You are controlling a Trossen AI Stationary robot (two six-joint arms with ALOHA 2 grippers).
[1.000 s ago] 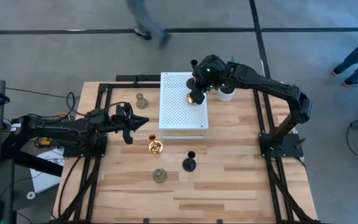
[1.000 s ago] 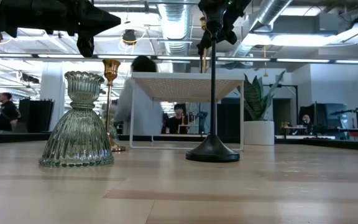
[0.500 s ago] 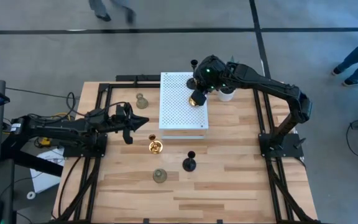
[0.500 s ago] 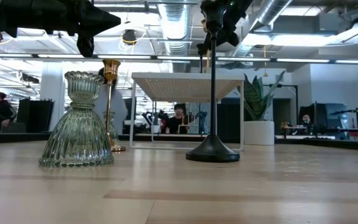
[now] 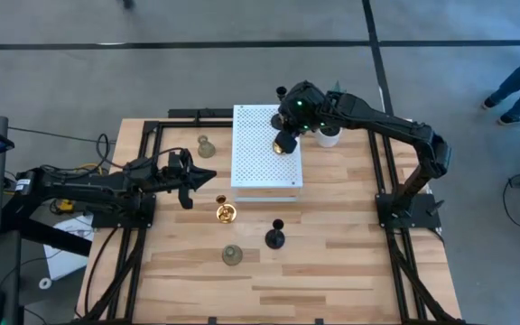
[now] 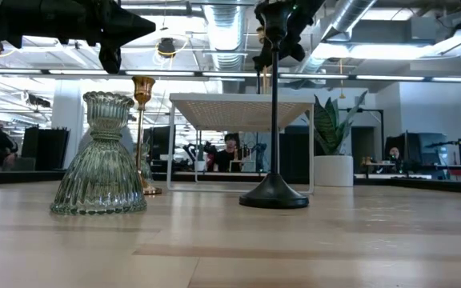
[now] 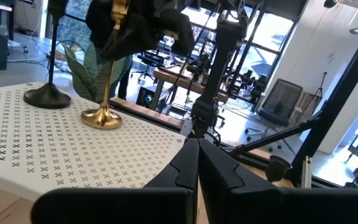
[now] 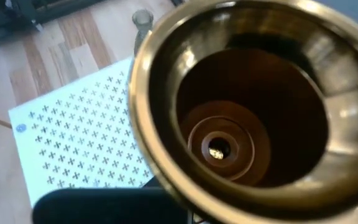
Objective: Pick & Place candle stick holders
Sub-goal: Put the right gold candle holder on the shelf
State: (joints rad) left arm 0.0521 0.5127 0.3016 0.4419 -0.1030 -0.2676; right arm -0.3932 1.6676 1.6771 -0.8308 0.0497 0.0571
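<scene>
My right gripper [image 5: 287, 135] is over the far right part of the white perforated platform [image 5: 255, 158], shut on a gold candle stick holder [image 7: 107, 74]. A slim black holder [image 7: 45, 93] stands on its base on the platform beside it. On the table stand another gold holder [image 5: 227, 213], a black one [image 5: 275, 236] and two pale grey-green ones [image 5: 232, 255] [image 5: 205, 146]. My left gripper [image 5: 204, 179] is shut and empty, above the table left of the platform. My right gripper holds the gold holder by the upper part of its stem [image 7: 118, 15], just under the cup, coming from above. The gripper body hides the fingers. The holder stands upright, its round base [image 7: 101, 118] at the platform's surface; whether it rests there I cannot tell.
A green plant in a white pot [image 5: 329, 137] stands right of the platform, close to my right gripper. Black frame rails [image 5: 152, 135] run along the table's left and right sides. The near half of the table holds only the three loose holders.
My right gripper has come down slightly with the gold holder, which stays upright over the platform. A person beyond the table's far edge has walked out of the high view.
</scene>
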